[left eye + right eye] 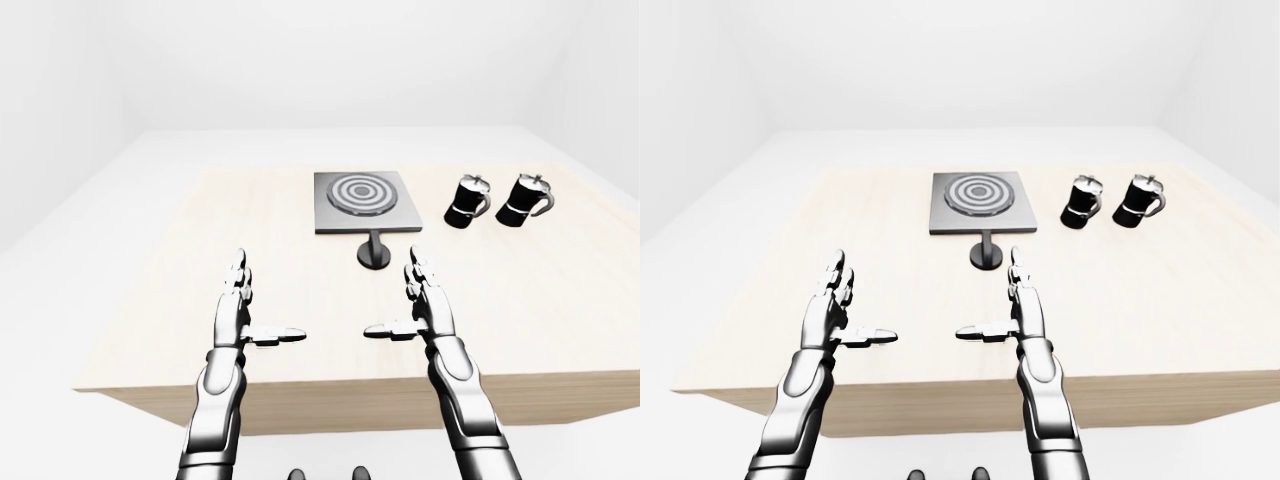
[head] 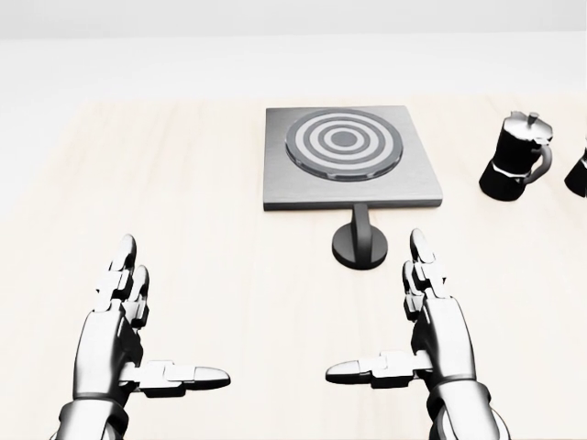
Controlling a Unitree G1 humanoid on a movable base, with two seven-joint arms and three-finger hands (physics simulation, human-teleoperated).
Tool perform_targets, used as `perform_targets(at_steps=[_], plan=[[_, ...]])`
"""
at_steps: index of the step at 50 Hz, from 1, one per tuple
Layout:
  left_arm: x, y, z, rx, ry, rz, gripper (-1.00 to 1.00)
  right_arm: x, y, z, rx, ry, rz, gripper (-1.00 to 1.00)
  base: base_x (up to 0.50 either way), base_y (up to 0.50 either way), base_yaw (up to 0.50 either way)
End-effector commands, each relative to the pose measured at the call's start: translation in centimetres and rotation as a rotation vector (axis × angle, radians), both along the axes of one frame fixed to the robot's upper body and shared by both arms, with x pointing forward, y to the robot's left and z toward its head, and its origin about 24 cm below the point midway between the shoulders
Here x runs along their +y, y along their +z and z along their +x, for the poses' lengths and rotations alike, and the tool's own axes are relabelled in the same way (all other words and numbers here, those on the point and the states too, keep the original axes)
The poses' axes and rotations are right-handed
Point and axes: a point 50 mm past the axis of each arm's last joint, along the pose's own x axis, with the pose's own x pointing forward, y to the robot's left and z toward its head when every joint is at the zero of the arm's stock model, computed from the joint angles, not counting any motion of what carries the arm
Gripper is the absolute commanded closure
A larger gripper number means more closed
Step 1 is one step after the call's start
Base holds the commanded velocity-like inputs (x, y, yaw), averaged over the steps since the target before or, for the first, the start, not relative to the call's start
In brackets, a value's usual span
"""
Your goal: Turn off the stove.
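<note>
While both silver three-fingered hands, left hand (image 2: pixel 119 344) and right hand (image 2: pixel 431 335), hover spread open and empty, the approach step is in hand. Next, I judge, the right hand must reach the round black knob (image 2: pixel 359 246) beside the square grey stove plate (image 2: pixel 348 156).

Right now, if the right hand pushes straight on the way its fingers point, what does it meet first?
Probably the knob: the right hand points up the head view, just right of it. It might slip past onto bare table; depth is unclear.

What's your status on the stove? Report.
Left hand and right hand open, empty, short of the knob. Stove untouched. Two moka pots off right, clear of path.
</note>
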Motion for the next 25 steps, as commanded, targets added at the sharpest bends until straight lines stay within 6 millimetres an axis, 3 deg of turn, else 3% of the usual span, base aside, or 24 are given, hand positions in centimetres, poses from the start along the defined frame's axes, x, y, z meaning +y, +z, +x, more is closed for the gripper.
perform_targets(at_steps=[1,25], plan=[[-0.01,0.13,-0.11,-0.004,0.000,-0.001,-1.00,-0.02,-0.01,0.01,-0.001,0.003,0.001,-1.00,0.29,0.00,0.00],[0.00,0.12,-0.11,-0.007,-0.002,-0.002,-1.00,-0.03,-0.12,0.05,0.001,0.000,0.001,-1.00,0.23,0.00,0.00]])
